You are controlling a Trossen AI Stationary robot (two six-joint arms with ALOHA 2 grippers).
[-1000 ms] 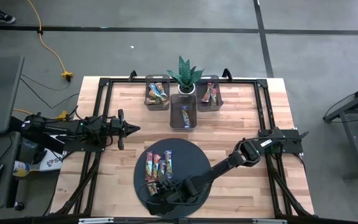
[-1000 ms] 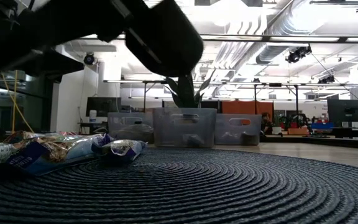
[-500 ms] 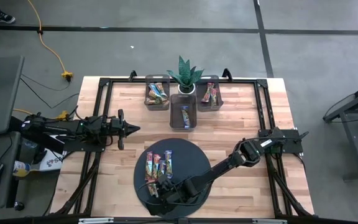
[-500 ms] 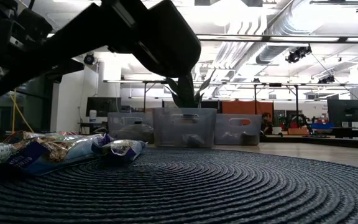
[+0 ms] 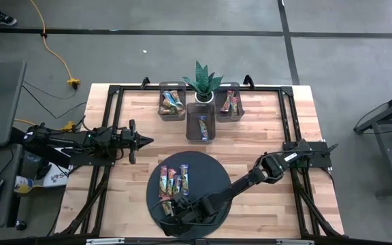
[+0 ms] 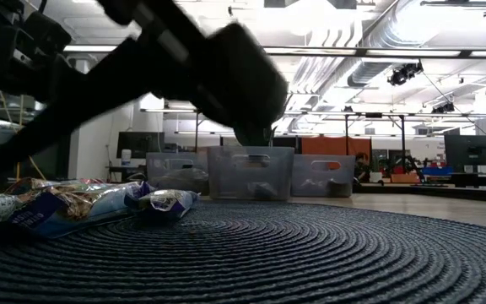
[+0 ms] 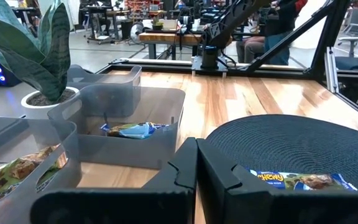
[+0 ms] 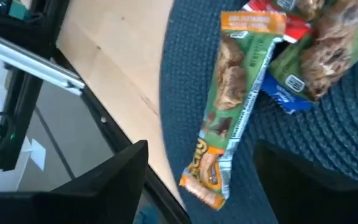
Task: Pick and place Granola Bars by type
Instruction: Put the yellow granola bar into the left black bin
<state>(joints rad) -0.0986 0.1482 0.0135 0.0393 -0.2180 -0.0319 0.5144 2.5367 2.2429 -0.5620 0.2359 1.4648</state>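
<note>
My right gripper hangs low over the near edge of the dark round mat, its two fingers spread wide with nothing between them. Directly in front of them lies a green-and-orange granola bar, flat on the mat's weave, its near end close to the mat's rim where the pale wood of the table begins. Just past it, a blue-wrapped bar and a red-topped bar lie overlapping in a loose cluster. From above, this little group of bars sits on the left part of the mat, and my right gripper is just on the near side of them, my arm stretching back across the mat toward its base at the table's right side. My left gripper waits apart over the left of the table, pointing toward the middle, its fingers pressed together and holding nothing. Farther back stand three translucent grey bins: the middle bin nearest the mat with a blue bar in it, the left bin and the right bin behind it, each holding bars. Between those two back bins a potted plant stands upright.
</note>
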